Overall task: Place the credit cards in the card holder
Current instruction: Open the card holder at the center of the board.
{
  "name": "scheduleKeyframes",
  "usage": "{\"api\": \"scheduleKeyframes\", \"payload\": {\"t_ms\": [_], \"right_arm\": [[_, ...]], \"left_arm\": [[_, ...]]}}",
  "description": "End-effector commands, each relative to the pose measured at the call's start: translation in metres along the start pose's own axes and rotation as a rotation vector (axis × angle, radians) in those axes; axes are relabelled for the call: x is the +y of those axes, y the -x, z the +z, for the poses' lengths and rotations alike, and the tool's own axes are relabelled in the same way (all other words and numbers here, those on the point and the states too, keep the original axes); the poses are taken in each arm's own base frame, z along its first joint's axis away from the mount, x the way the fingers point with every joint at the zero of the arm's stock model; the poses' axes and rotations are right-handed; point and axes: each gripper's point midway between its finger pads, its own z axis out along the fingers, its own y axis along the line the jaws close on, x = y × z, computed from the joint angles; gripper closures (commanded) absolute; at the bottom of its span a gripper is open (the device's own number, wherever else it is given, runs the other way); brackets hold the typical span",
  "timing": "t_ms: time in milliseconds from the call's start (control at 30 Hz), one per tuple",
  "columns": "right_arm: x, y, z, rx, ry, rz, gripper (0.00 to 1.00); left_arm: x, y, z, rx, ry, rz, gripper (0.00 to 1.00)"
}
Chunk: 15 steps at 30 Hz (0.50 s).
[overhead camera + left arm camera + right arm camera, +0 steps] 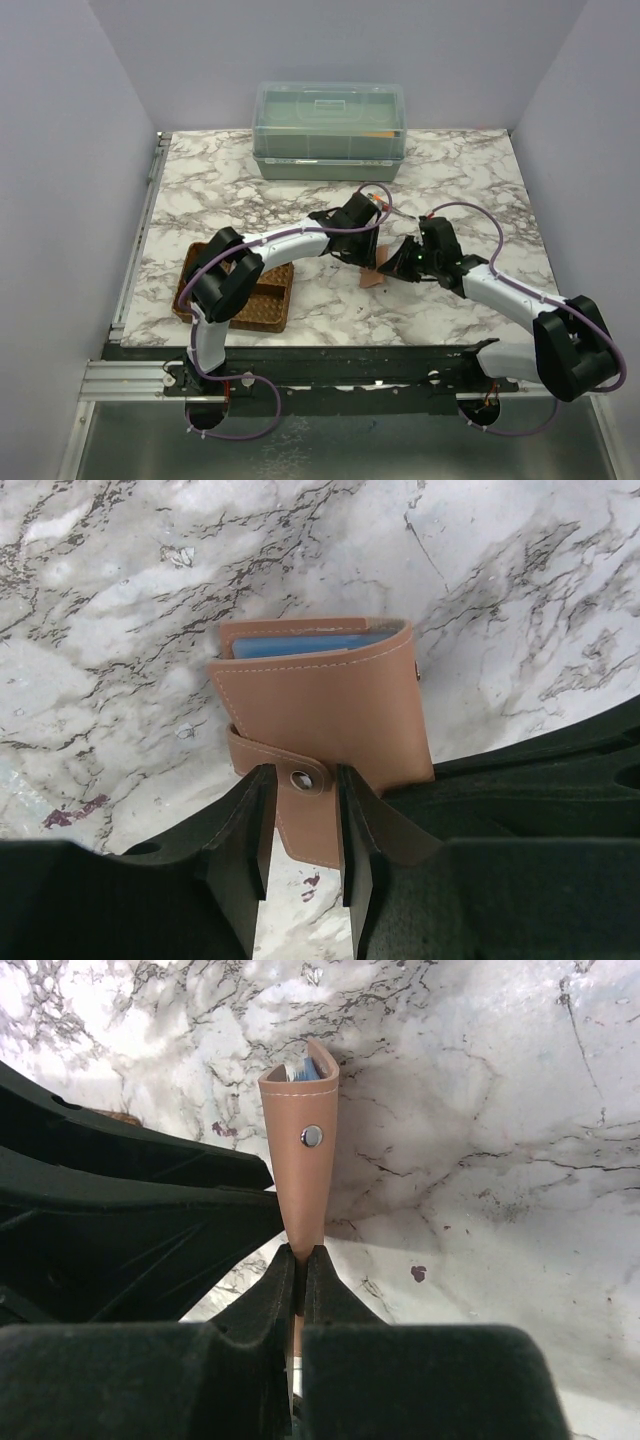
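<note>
The card holder, pinkish-tan leather, is folded and held above the marble table. A light blue credit card shows in its open top edge, also visible as a blue corner in the right wrist view. My left gripper is part open, its jaws on either side of the holder's snap. My right gripper is shut, pinching the lower edge of the card holder, which I see edge-on with its snap stud. From above, both grippers meet at the card holder near the table's middle.
A brown woven divided tray lies at the front left, partly under the left arm. A clear green lidded box stands at the back edge. The left arm's black body fills the left of the right wrist view.
</note>
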Motion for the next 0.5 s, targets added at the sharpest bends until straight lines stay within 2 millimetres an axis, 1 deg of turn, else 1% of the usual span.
{"api": "scheduleKeyframes", "payload": {"t_ms": [0,267,467], "right_arm": [[0.012,0.009,-0.001,-0.031,0.018,0.002,1.0],[0.008,0.016,-0.009,-0.082,-0.021,0.013,1.0],[0.008,0.017,-0.013,-0.095,-0.024,0.017,1.0]], "left_arm": [[0.005,-0.006,0.006,0.032,0.043,0.008,0.64],[0.018,-0.013,0.012,0.07,0.114,0.019,0.64],[0.033,-0.01,0.013,0.061,0.191,0.042,0.64]]}}
